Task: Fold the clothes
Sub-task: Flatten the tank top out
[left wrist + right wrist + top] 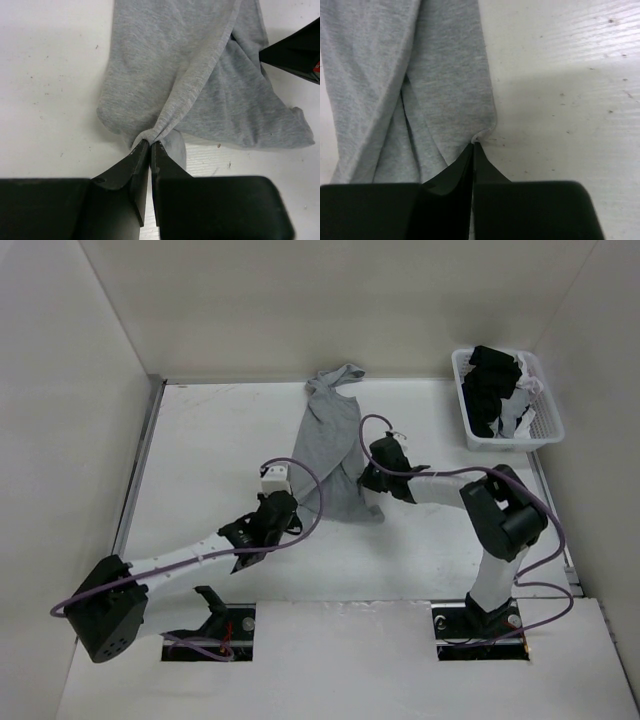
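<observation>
The clothes [331, 440], a heather-grey tank top, lie twisted lengthwise on the white table, straps at the far end. My left gripper [297, 502] is at the garment's near left edge. In the left wrist view it [150, 144] is shut on a bunched fold of the grey fabric [200, 90]. My right gripper [366, 478] is at the garment's right edge. In the right wrist view it [473, 146] is shut on the hem of the grey fabric [420, 90]. The right gripper's black body [295, 52] shows in the left wrist view's upper right corner.
A white basket [548, 430] holding black and white garments stands at the far right corner. Walls close the table at the back and on both sides. Purple cables loop from both arms near the garment.
</observation>
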Controlling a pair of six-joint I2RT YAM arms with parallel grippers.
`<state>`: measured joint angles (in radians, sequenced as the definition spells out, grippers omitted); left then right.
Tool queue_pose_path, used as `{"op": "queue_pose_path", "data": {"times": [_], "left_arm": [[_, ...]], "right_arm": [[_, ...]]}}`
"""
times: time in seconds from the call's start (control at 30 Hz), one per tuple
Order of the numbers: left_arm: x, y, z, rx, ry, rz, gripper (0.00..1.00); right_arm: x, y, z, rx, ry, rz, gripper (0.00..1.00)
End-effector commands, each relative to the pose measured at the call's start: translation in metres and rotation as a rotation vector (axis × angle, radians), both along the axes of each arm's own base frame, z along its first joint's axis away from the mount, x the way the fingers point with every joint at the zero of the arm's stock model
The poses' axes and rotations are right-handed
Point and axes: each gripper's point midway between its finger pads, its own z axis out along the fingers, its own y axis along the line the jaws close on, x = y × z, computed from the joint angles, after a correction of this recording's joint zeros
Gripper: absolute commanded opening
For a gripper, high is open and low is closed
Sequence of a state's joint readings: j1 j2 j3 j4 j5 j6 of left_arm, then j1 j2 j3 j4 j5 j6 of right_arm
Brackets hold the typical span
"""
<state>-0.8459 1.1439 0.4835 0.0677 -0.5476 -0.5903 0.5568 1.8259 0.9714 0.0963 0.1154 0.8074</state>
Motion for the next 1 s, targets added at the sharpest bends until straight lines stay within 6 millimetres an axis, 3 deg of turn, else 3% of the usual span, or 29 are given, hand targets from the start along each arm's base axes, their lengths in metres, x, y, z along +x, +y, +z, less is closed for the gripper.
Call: {"op": "queue_pose_path", "data": {"times": [0.0, 0.1, 0.2, 0.43, 0.5, 0.57, 0.63, 0.73, 0.87, 0.97], "left_arm": [[0.003, 0.0, 0.022, -0.055, -0.045, -0.026, 0.04], [0.002, 0.001, 0.054, -0.114, -0.094, -0.031, 0.04], [-0.002, 0.01, 0.092, -0.157, -0.157, -0.026, 0.04], [-0.023, 0.047, 0.163, -0.278, -0.285, 0.03, 0.04], [-0.028, 0.053, 0.179, -0.293, -0.315, 0.036, 0.04], [-0.028, 0.057, 0.18, -0.291, -0.323, 0.047, 0.05], [-0.023, 0.057, 0.162, -0.282, -0.292, 0.064, 0.06], [-0.012, 0.049, 0.116, -0.284, -0.198, 0.101, 0.06], [0.012, 0.052, 0.059, -0.285, -0.102, 0.187, 0.06], [0.03, 0.056, 0.033, -0.326, -0.054, 0.242, 0.06]], "right_arm": [[0.016, -0.005, 0.026, 0.01, -0.08, -0.082, 0.0], [0.006, -0.008, 0.082, 0.005, -0.251, -0.085, 0.0], [-0.027, -0.009, 0.13, 0.003, -0.354, -0.036, 0.0], [-0.119, -0.023, 0.219, 0.042, -0.499, 0.074, 0.0], [-0.138, -0.028, 0.241, 0.067, -0.523, 0.105, 0.0], [-0.146, -0.033, 0.251, 0.083, -0.531, 0.115, 0.0], [-0.146, -0.036, 0.243, 0.089, -0.517, 0.118, 0.01], [-0.113, -0.042, 0.2, 0.045, -0.42, 0.074, 0.01], [-0.049, -0.041, 0.136, 0.033, -0.299, 0.027, 0.01], [0.001, -0.037, 0.102, 0.023, -0.237, -0.001, 0.0]]}}
